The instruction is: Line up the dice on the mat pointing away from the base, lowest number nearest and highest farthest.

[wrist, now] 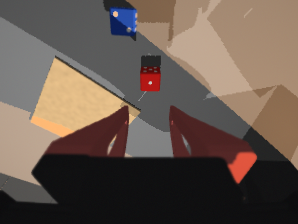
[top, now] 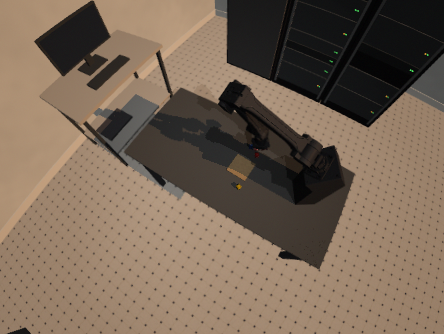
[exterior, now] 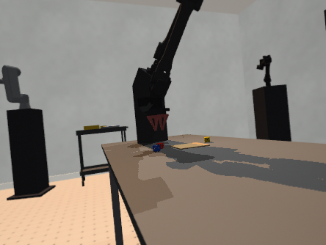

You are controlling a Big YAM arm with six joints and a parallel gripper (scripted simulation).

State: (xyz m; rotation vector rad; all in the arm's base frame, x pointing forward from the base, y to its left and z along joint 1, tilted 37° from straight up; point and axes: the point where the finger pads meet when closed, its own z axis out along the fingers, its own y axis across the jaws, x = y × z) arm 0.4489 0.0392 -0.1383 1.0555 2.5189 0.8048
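In the wrist view a red die [wrist: 150, 80] lies on the dark table just ahead of my fingertips, with one white pip on its top face. A blue die [wrist: 123, 21] lies farther on. The tan mat [wrist: 80, 97] lies flat to the left, and its near corner reaches under my left finger. My gripper [wrist: 149, 111] hangs above the table, with its fingers partly apart and nothing between them. In the exterior view the gripper [exterior: 158, 122] is above the red die [exterior: 161, 145] and the blue die [exterior: 156, 148]. The yellow die [exterior: 207, 139] lies beyond the mat [exterior: 191, 145].
The arm's black base [top: 320, 172] stands on the table by the mat. A desk with a monitor [top: 75, 37] and dark server racks [top: 350, 50] stand off the table. A small cart [exterior: 100, 147] stands behind the table.
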